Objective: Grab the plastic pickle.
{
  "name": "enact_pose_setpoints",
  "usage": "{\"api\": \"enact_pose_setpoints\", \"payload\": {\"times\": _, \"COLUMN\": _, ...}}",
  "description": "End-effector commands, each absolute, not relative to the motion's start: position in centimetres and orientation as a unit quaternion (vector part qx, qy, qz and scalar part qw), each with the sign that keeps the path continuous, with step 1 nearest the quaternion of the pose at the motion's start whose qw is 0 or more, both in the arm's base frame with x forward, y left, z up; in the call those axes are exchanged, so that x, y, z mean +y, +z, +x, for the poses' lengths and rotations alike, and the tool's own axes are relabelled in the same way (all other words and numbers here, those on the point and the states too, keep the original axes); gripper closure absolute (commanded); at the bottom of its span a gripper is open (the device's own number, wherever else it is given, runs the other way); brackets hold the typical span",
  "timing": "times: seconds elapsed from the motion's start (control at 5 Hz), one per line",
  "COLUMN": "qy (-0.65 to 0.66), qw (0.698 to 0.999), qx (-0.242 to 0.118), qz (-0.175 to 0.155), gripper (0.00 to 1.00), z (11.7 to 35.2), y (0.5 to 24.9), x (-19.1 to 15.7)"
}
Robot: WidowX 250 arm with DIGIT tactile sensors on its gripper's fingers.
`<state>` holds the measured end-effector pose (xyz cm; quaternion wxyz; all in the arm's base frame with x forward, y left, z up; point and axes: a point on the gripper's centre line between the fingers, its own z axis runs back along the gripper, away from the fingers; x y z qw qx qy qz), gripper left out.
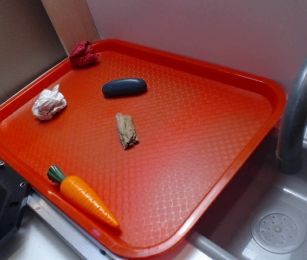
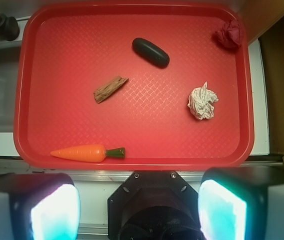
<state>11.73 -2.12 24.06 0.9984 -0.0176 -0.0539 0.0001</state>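
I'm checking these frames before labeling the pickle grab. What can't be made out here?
- Gripper: wrist view cuts its jaws off at the bottom edge, glare-washed; absent from the exterior view.
- Plastic pickle: its underside is hidden against the orange tray in both views.
- Faucet: top cut off by the exterior view's right edge.
- Red crumpled wad: material too small to tell.

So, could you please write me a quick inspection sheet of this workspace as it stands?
Surface: red tray, flat, dry.
Job's things: plastic pickle lying free, untouched.
Clutter: carrot by the near rim; wood chunk mid-tray; white crumpled wad; red crumpled wad in a corner.
Claw: claw open, off the tray, holding nothing.
Cables: nothing seen.
Surroundings: sink with faucet beside the tray; wall behind.
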Motion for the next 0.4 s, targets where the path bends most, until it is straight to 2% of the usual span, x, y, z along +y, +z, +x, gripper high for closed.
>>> {"api": "enact_pose_setpoints", "payload": {"times": 0.0, "qy": 0.0, "qw": 0.998, "qx": -0.054, "qz": -0.018, "gripper": 0.0, "z": 11.7, "y": 24.1, "x": -2.1}}
{"api": "enact_pose_setpoints", "payload": {"times": 0.2, "qy": -0.107, "qw": 0.991, "qx": -0.083, "qz": -0.024, "gripper": 0.0, "z": 15.0, "y": 22.6, "x": -2.3}}
